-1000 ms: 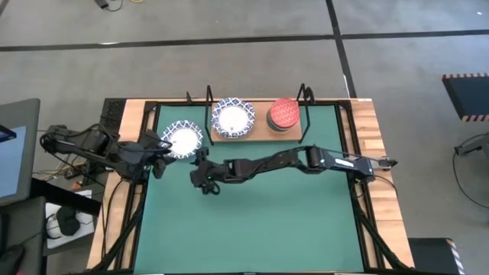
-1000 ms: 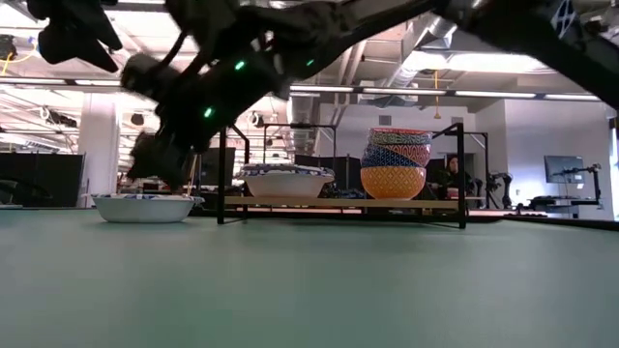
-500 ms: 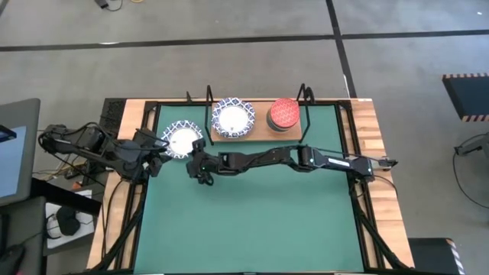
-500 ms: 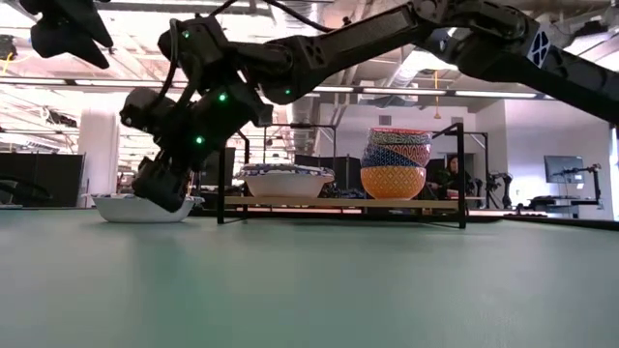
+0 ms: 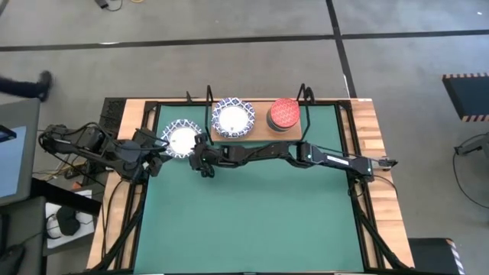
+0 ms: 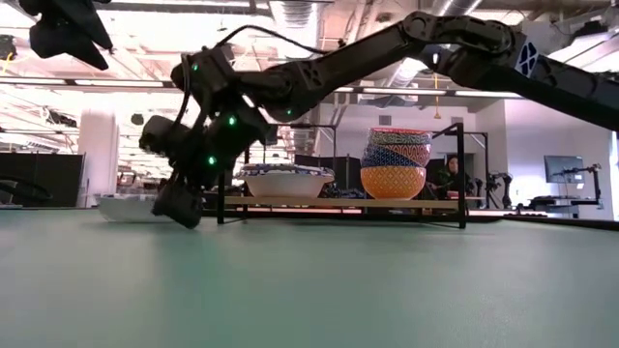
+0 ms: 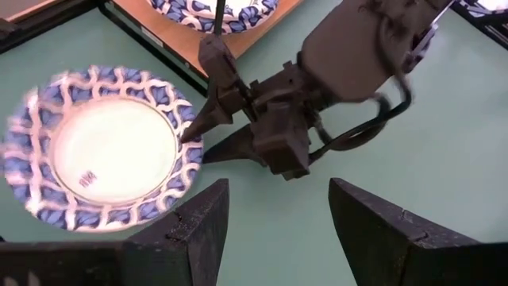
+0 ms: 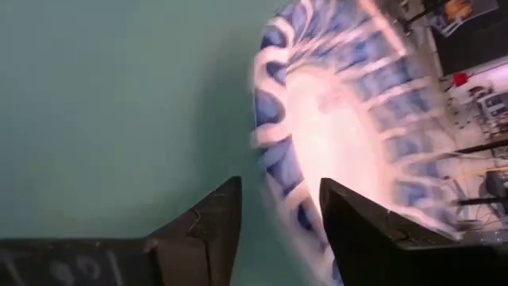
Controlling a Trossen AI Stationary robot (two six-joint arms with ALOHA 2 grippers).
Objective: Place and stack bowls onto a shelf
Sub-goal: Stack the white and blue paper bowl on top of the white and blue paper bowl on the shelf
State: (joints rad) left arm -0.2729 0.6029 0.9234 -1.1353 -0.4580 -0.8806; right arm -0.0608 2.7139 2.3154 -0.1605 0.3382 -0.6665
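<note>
Bench [image 5: 367,130]: your wooden top carries a green mat [image 5: 252,214]; the near half of the mat is bare and gives you open room, while the far edge is crowded.

Shelf [image 5: 260,136]: wooden board in a black wire frame, set along the far edge of the mat. Its uprights stand just beside the loose bowl and the right arm.

Items on the shelf: 1 white bowl with a blue-patterned rim [image 5: 232,117] toward its left part; 1 stack of bowls [image 6: 394,162] on its right part, red-patterned bowl on top [image 5: 284,113], a yellow-orange one at the bottom.

Loose bowl [image 5: 182,138]: white, blue-patterned rim, flat on the mat just left of the shelf, between your 2 arms.

Right end effector [image 7: 197,139]: reaches across in front of the shelf, tipped down low to the mat. Its fingers stand parted at the bowl's shelf-side rim, one finger on either side of the rim; you cannot tell whether they press on it yet. The bowl is not lifted.

Left end effector [image 7: 274,214]: hangs over the mat's left edge, just beside the same bowl, fingers wide apart, nothing between them
</note>
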